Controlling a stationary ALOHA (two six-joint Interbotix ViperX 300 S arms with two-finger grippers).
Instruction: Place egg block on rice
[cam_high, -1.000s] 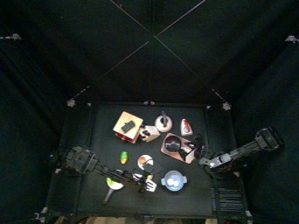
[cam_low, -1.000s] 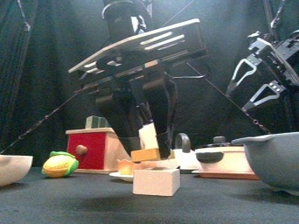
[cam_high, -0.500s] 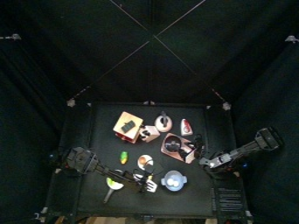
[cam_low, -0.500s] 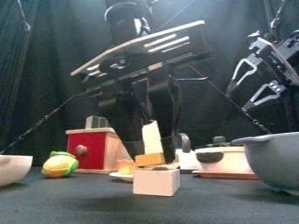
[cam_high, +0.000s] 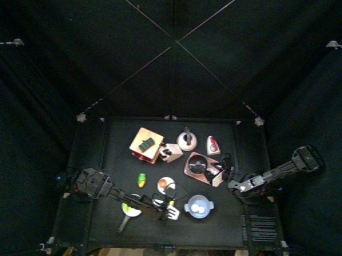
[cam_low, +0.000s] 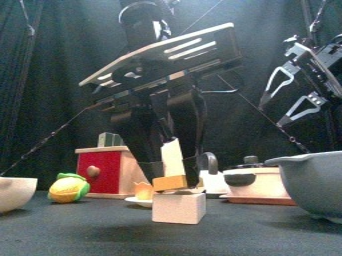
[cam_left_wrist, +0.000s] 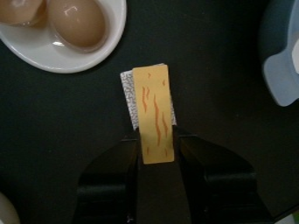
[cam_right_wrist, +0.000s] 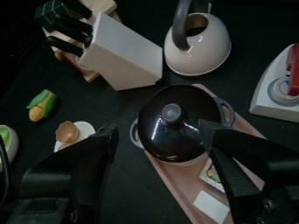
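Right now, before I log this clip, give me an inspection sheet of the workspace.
Surface: black table, crowded.
Job's things: egg block held in left gripper, hanging above rice block; not yet set down.
Clutter: plate with two eggs, knife block, kettle, lidded black pot, corn, grey bowl.
Grippers: left shut on the egg block; right gripper open, raised.
Cables: thin black one looping by the left gripper.
Surroundings: black curtains.
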